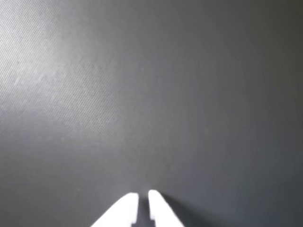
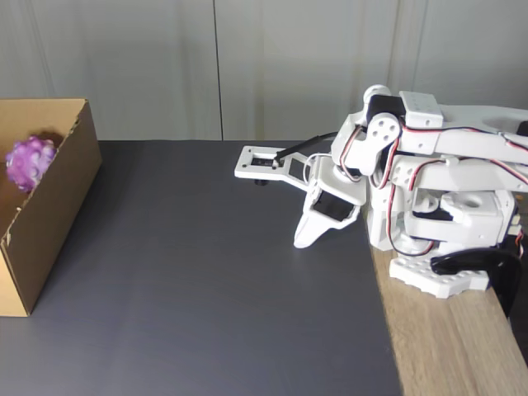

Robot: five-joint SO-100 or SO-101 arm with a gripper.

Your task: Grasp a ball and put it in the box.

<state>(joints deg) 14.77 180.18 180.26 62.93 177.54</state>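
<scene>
No brand, label or writing can be read on anything here. The ball (image 2: 30, 162) is mottled purple, pink and lilac, its surface covered in rounded bumps, and it sits inside the box (image 2: 58, 206), a plain brown corrugated cardboard carton with unmarked sides. In the fixed view both lie well apart from the gripper (image 2: 304, 242), far off to the left of its fingers across the dark grey mat (image 2: 206, 272). The white arm (image 2: 429, 190) is folded low over its base at the mat's right edge, where light wooden tabletop (image 2: 445, 346) shows. In the wrist view the two white fingertips (image 1: 127, 204) point at bare mat, pressed nearly together with only a thin slit between them, pinching nothing.
</scene>
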